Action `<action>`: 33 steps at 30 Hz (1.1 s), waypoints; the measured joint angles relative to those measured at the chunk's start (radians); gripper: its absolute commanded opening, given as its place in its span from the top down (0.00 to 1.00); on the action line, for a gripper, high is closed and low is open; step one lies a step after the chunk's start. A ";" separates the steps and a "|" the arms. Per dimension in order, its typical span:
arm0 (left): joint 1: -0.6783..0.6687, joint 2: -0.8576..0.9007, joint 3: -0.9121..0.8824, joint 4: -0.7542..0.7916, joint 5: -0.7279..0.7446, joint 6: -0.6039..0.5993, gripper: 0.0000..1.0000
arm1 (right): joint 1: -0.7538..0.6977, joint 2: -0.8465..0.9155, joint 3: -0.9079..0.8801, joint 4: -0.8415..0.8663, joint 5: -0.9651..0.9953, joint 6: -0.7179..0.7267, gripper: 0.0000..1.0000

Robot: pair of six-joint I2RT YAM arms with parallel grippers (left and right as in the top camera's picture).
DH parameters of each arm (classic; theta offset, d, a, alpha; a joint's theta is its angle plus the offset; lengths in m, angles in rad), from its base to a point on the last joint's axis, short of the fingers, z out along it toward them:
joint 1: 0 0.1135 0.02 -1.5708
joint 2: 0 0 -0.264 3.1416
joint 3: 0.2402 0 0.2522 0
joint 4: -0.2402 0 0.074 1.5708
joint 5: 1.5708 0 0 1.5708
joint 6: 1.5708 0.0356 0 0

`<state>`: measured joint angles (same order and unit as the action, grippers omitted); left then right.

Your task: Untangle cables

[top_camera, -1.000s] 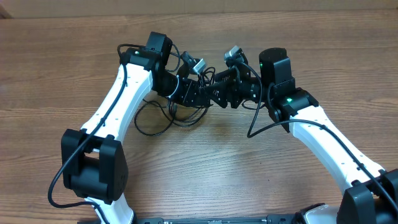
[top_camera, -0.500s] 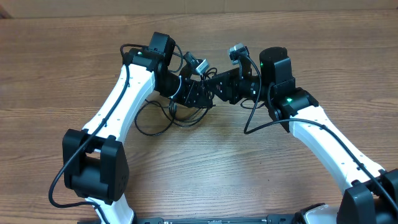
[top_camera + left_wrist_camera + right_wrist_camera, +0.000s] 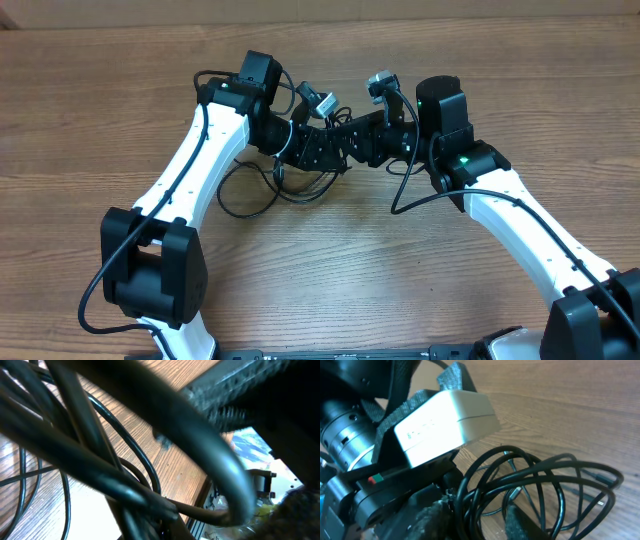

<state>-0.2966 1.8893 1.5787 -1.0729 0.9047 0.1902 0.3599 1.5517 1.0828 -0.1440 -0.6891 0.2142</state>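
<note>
The cables (image 3: 278,180) are thin black cords lying in tangled loops on the wooden table under the left arm. Part of the bundle is lifted to where the two grippers meet. My left gripper (image 3: 325,152) appears shut on the cables. In the left wrist view the cords (image 3: 100,475) run close past the lens and converge at the jaws (image 3: 160,525), which are mostly hidden. My right gripper (image 3: 352,148) is open. In the right wrist view its fingers (image 3: 480,522) straddle several cord loops (image 3: 540,480). A silvery plug tip (image 3: 515,492) lies behind them.
The wooden table (image 3: 120,100) ends at a far edge along the top of the overhead view. The right arm's own thick black wire (image 3: 400,195) hangs in a loop beside its wrist. The left arm's white wrist housing (image 3: 445,415) sits just ahead of my right gripper.
My right gripper has turned slightly and closed partway, staying nearly in place, and its hanging arm wire has swung a little left. The left arm and the loops on the table have barely moved.
</note>
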 measured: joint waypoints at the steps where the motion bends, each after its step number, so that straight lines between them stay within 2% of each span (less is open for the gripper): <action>1: -0.002 0.000 0.000 0.004 0.001 0.000 0.96 | 0.000 0.000 0.000 0.001 0.000 -0.002 0.77; 3: -0.013 0.000 0.000 0.013 0.002 0.000 0.96 | 0.000 0.000 0.000 0.001 0.000 0.000 0.82; 4: -0.019 0.000 0.000 0.017 0.002 0.000 0.96 | 0.000 0.000 0.000 0.001 0.000 0.000 0.92; 5: -0.030 0.000 0.000 0.024 0.002 0.000 0.96 | 0.000 0.000 0.000 0.000 0.001 -0.006 0.96; 12: -0.038 0.001 0.000 0.025 0.000 0.000 0.96 | -0.001 0.000 0.000 -0.020 0.001 0.003 0.96; 16: -0.037 0.006 0.000 0.023 0.001 0.000 0.96 | -0.012 0.000 0.000 -0.027 -0.008 0.079 0.96; 23: -0.030 0.006 0.000 -0.010 -0.073 0.002 0.96 | -0.163 0.006 0.000 -0.028 -0.146 0.237 0.96; 33: -0.029 0.006 0.000 -0.023 -0.116 0.002 0.96 | -0.310 0.010 0.000 -0.029 -0.262 0.284 0.96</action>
<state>-0.3256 1.8950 1.5787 -1.0954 0.7891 0.1925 0.0502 1.5612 1.0828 -0.1726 -0.9516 0.4984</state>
